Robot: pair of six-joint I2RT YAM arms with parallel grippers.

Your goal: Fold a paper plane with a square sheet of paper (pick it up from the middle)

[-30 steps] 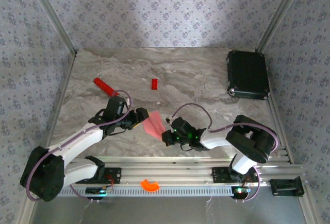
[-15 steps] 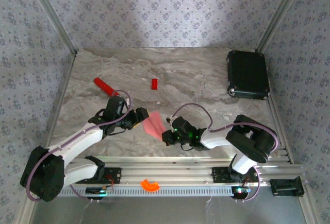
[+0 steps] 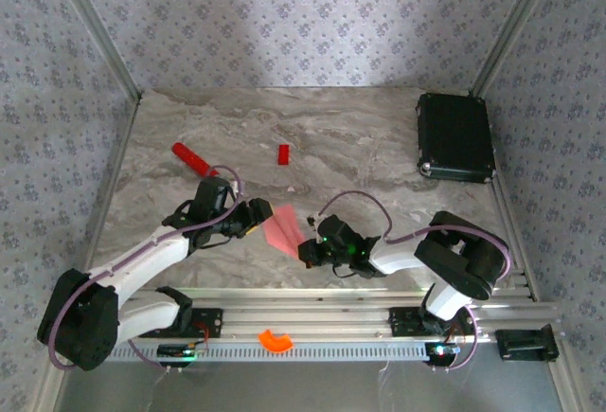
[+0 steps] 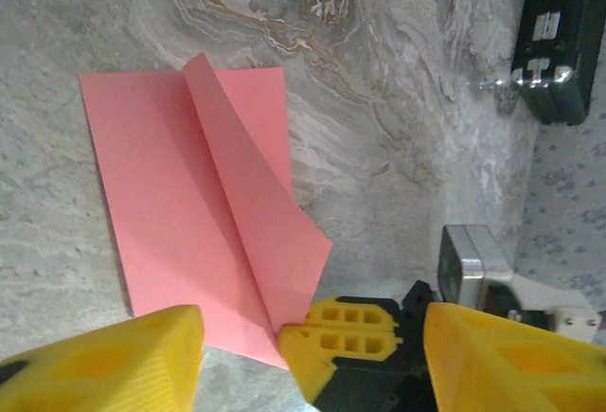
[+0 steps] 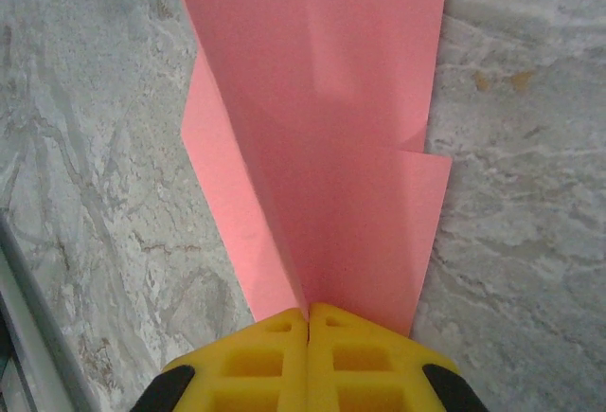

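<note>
Paper [image 3: 281, 230] lies part-folded on the surface [image 3: 379, 147], right tool [image 5: 309, 317] clamped on its corner, left tool [image 3: 258, 216] gaping alongside, most plane folds seemingly yet to come.

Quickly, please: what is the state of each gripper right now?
Left gripper: open, holding nothing.
Right gripper: closed, holding the folded salmon-pink sheet of paper.

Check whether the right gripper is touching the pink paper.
Touching. The right wrist view shows the right gripper shut, pinching the near tip of the pink paper.
</note>
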